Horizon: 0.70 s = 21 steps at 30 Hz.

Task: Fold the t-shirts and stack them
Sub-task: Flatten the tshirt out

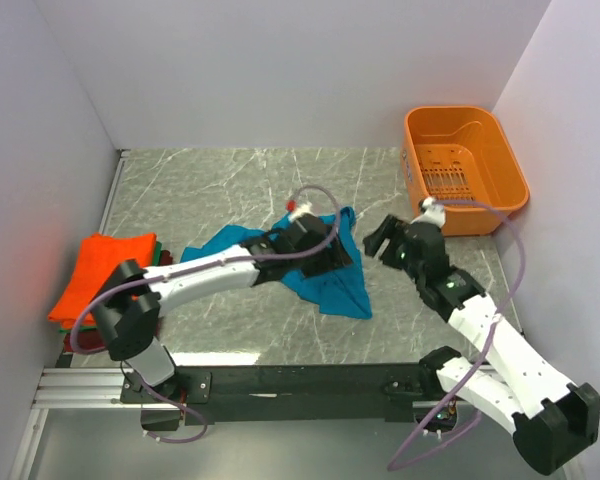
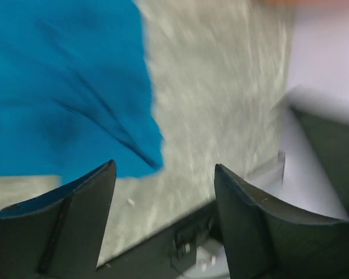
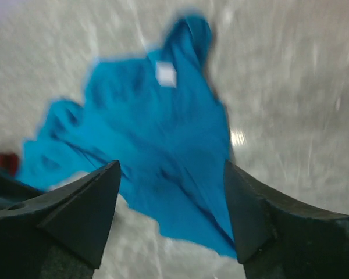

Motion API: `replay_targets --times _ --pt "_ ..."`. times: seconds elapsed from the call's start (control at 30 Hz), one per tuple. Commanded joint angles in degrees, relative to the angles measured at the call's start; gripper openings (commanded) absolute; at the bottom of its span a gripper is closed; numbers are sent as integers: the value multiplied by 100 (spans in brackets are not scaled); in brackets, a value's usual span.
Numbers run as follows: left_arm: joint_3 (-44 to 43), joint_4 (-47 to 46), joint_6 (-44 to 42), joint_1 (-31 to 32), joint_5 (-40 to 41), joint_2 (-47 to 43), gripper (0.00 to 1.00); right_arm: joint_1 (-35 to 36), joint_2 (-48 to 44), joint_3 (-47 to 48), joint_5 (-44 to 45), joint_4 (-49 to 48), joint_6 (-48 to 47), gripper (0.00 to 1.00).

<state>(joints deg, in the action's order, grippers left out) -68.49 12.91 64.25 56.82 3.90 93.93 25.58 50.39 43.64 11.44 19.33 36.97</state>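
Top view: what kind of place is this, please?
Most likely a robot test cell, not a home: plain white walls box in a marble-look table, a left arm and a right arm are bolted to a rail, and a teal shirt lies near a basket.

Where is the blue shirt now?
In the top view, the teal-blue t-shirt lies rumpled mid-scene, partly under the left gripper, with the right gripper to its right and the orange basket in the far right corner.
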Motion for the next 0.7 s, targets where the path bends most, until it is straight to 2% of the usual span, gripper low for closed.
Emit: replay_targets --times 0.0,0.1,0.23,0.3,0.47,0.67 --pt "-121 746 175 -522 856 -629 74 122 -91 -838 -529 -279 494 76" --pt "300 1389 421 -996 1366 -1085 76 394 -38 -1268 -398 -430 627 70" --pt "1282 1645 650 -1804 1456 -1772 78 702 41 -1594 -379 -465 829 68" --pt "1565 1627 616 -2270 1386 -2114 84 1053 -116 -1813 -310 -431 1152 68" --pt "2076 1487 449 -2964 1183 -2440 86 2133 -276 -2236 138 -825 1910 65" --pt "2120 1539 299 -3238 1270 -2485 86 2837 1322 -1106 955 -711 1586 62"
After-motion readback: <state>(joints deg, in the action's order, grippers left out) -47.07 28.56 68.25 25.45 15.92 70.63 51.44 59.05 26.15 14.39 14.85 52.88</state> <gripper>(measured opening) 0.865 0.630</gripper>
